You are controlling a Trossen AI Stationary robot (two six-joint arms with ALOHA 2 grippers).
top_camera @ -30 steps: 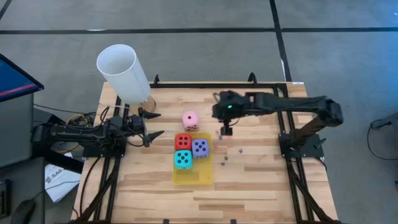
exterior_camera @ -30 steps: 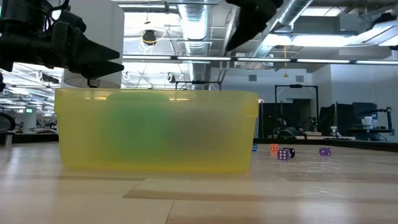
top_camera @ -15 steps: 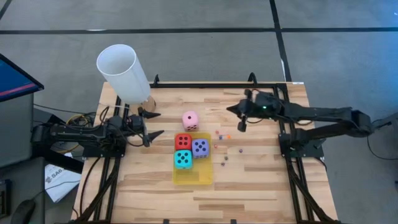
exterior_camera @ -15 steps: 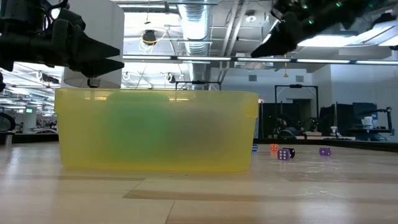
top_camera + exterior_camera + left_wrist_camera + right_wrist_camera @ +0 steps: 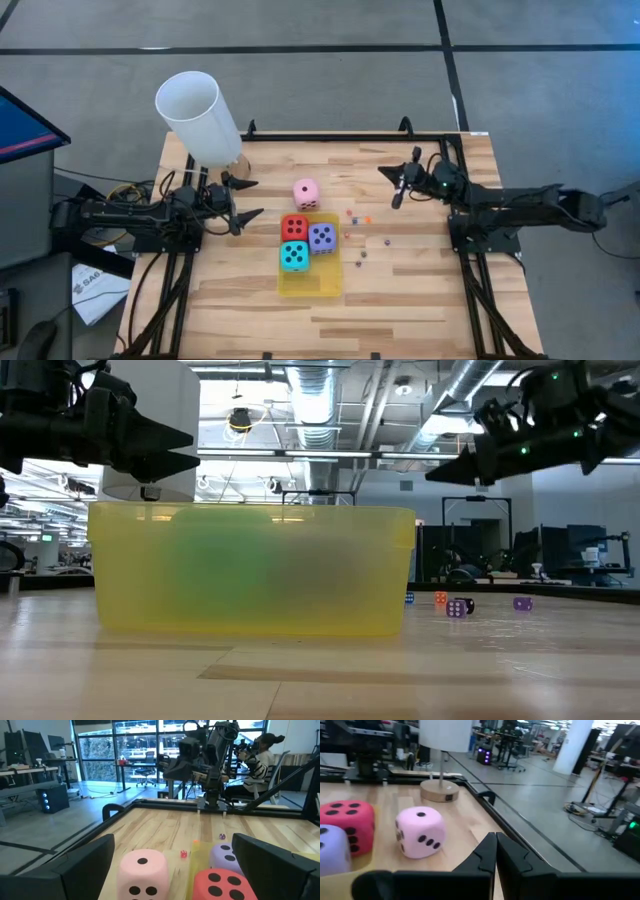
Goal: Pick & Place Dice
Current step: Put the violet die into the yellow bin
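The red die [image 5: 294, 227], the purple die [image 5: 321, 237] and the cyan die [image 5: 294, 257] sit in the yellow bin [image 5: 312, 284]. The pink die [image 5: 306, 192] rests on the wood just beyond them. Several tiny dice [image 5: 362, 255] lie scattered to the bin's right. My left gripper [image 5: 256, 198] stands open and level at the table's left, its fingers pointing at the pink die and apart from it. My right gripper [image 5: 386, 175] is shut with nothing between its fingers [image 5: 495, 845], level, above the table's far right part.
A white cylinder on a round wooden foot [image 5: 200, 112] stands at the table's far left corner. In the left wrist view a person [image 5: 262, 755] sits beyond the table's right side. Bare wood lies in front of the bin and along the right.
My right gripper has drawn back from above the tiny dice toward the table's right edge and sunk a little, tipping from pointing down to about level. It has stayed shut. The dice lie as before.
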